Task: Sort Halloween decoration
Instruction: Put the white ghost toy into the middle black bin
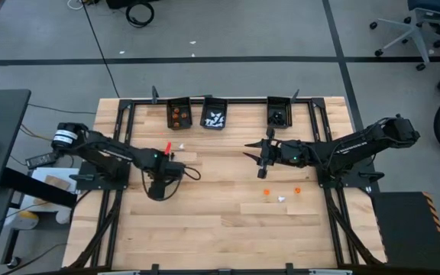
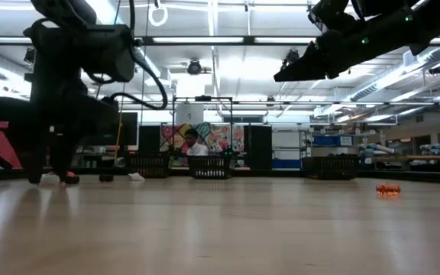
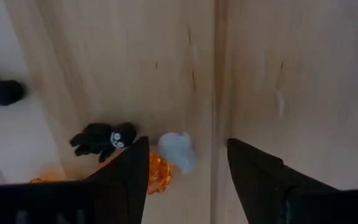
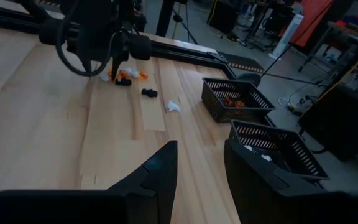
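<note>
My left gripper (image 3: 187, 143) points straight down, open, low over a small cluster of Halloween decoration at the table's left (image 1: 157, 186). A white trinket (image 3: 178, 151) lies on the wood between its fingers, close to one finger. An orange trinket (image 3: 157, 173) lies partly behind that finger, and a black trinket (image 3: 104, 138) lies just outside it. My right gripper (image 4: 199, 152) hangs open and empty above the table's middle (image 1: 250, 149). More trinkets, two orange (image 1: 266, 192) and one white (image 1: 281, 198), lie to the near right.
Three small black bins stand along the far edge: one with orange pieces (image 1: 178, 114), one with white pieces (image 1: 215, 116), one with black pieces (image 1: 279, 113). A black trinket (image 4: 149, 93) and a white one (image 4: 173, 107) lie between the cluster and the bins. Black frame rails border the table.
</note>
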You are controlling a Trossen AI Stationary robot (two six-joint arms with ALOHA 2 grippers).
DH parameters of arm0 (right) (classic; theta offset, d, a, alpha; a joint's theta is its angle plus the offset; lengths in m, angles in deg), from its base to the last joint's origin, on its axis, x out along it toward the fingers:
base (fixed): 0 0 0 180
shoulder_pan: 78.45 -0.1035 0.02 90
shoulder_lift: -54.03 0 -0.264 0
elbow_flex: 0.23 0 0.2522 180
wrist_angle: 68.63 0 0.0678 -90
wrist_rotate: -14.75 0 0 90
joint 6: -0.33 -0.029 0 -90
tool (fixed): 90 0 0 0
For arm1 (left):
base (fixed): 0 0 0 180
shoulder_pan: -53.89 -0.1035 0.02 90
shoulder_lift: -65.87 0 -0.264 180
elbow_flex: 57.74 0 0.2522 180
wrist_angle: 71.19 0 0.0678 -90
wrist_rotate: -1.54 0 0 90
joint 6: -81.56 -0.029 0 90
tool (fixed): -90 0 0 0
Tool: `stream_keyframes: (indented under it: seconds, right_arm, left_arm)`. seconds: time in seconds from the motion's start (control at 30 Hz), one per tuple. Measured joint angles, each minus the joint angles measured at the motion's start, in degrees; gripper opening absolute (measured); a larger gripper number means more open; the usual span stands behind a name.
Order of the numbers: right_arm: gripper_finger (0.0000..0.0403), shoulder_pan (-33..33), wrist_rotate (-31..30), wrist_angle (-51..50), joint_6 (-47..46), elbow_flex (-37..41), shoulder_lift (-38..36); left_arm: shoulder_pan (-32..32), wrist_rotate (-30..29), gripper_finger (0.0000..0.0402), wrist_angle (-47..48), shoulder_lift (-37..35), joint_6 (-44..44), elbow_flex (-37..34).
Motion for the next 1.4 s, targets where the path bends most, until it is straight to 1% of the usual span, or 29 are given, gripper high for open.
stream_keyframes:
  seconds: [0.17,0.63,0.7,0.9,1.03,1.23,1.4]
  right_arm:
    - [0.0137,0.0,0.0,0.0,0.0,0.0,0.0]
    - [0.0137,0.0,0.0,0.0,0.0,0.0,0.0]
    - [0.0137,0.0,0.0,0.0,0.0,0.0,0.0]
    - [0.0137,0.0,0.0,0.0,0.0,0.0,0.0]
    - [0.0137,0.0,0.0,0.0,0.0,0.0,0.0]
    - [0.0137,0.0,0.0,0.0,0.0,0.0,0.0]
    - [0.0137,0.0,0.0,0.0,0.0,0.0,0.0]
  left_arm:
    - [0.2,-1.0,0.0194,0.1,1.8,0.2,0.2]
    - [0.2,-2.0,0.0191,0.1,1.8,-0.7,0.2]
    - [0.2,-2.2,0.0179,0.1,1.8,-0.8,0.2]
    - [0.2,-3.0,0.0121,0.1,1.9,-0.8,0.2]
    - [0.2,-3.2,0.0092,0.1,1.9,-0.8,0.2]
    - [0.2,-3.3,0.0060,0.0,1.9,-0.7,0.2]
    - [0.1,-2.4,0.0049,-0.1,2.1,-1.0,1.7]
